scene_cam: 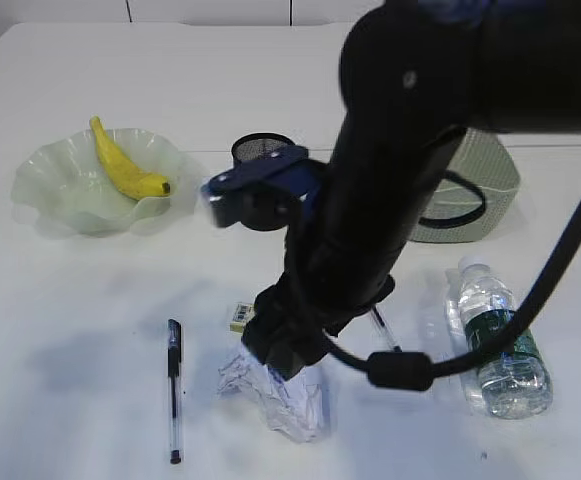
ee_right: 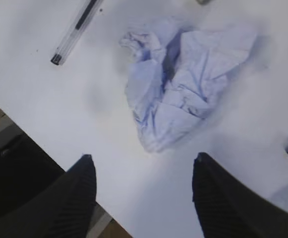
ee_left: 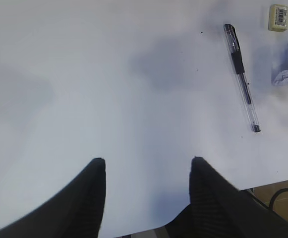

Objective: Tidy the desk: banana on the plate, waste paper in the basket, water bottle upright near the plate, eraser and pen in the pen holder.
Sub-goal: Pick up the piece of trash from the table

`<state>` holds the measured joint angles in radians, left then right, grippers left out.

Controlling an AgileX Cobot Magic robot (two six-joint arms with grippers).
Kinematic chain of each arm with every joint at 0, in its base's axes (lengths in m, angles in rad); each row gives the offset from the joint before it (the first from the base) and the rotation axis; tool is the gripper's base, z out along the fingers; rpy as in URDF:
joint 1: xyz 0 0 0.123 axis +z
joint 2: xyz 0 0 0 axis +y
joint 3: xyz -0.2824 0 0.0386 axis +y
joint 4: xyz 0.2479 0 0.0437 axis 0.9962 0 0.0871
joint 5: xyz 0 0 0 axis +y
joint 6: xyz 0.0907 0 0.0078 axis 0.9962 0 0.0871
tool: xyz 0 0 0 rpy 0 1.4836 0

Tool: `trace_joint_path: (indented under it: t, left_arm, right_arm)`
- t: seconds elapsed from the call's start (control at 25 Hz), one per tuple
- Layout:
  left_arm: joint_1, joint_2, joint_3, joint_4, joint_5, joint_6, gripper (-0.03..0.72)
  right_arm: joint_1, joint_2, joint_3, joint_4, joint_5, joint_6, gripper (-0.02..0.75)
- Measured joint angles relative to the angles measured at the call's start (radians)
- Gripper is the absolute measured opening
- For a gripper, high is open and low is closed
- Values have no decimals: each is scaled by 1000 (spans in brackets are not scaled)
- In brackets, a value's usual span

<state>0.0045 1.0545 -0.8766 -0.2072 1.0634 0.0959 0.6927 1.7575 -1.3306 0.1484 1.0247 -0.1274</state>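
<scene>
Hovering over the paper (ee_right: 183, 84), the right gripper (ee_right: 144, 171) has its jaws apart and empty, the crumpled ball lying on the desk (scene_cam: 70, 400) just ahead of the fingertips (ee_right: 86, 163), not touched as far as the wrist view shows. In the exterior view the right arm (scene_cam: 370, 200) reaches across the middle and hides most of that gripper; only the paper pokes out under it near the front edge. Left gripper (ee_left: 147, 166) is also spread and empty, above bare desk, well apart from everything. A pen (scene_cam: 174, 385) lies flat left of the paper, cap end away from the front edge. The eraser (scene_cam: 241, 317) sits just behind the paper, barcode sleeve up. A second pen (scene_cam: 382, 330) shows partly behind the arm, right of the paper. The bottle (scene_cam: 495, 345) lies on its side at the right, cap pointing to the back. The banana (scene_cam: 122, 165) is in the plate (scene_cam: 45, 190) at back left, dark tip resting at the ruffled rim. The holder (scene_cam: 260, 150) stands upright mid-desk behind the arm, partly covered by a blue wrist part. The basket (scene_cam: 485, 190) sits at back right, largely hidden by the arm; contents can't be seen.
</scene>
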Motion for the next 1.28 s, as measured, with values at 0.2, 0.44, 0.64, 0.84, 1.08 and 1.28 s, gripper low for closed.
trace_joint_path:
  t: [0.2, 0.44, 0.64, 0.84, 1.08, 1.28]
  left_arm:
    - [0, 0, 0, -3, 0, 0, 380]
    - [0, 0, 0, -16, 0, 0, 380]
    - [0, 0, 0, -19, 0, 0, 380]
    - [0, 0, 0, -21, 0, 0, 380]
    - [0, 0, 0, -33, -8, 0, 380]
    - [0, 0, 0, -52, -21, 0, 380]
  right_arm:
    - [81, 54, -2, -34, -43, 30, 459]
    - [87, 92, -2, -50, -75, 39, 459]
    - [87, 92, -5, -59, -126, 44, 460]
    - [87, 92, -5, -65, -155, 25, 505]
    - [92, 101, -5, -72, -187, 21, 528]
    - [131, 153, -5, -123, -199, 28, 529]
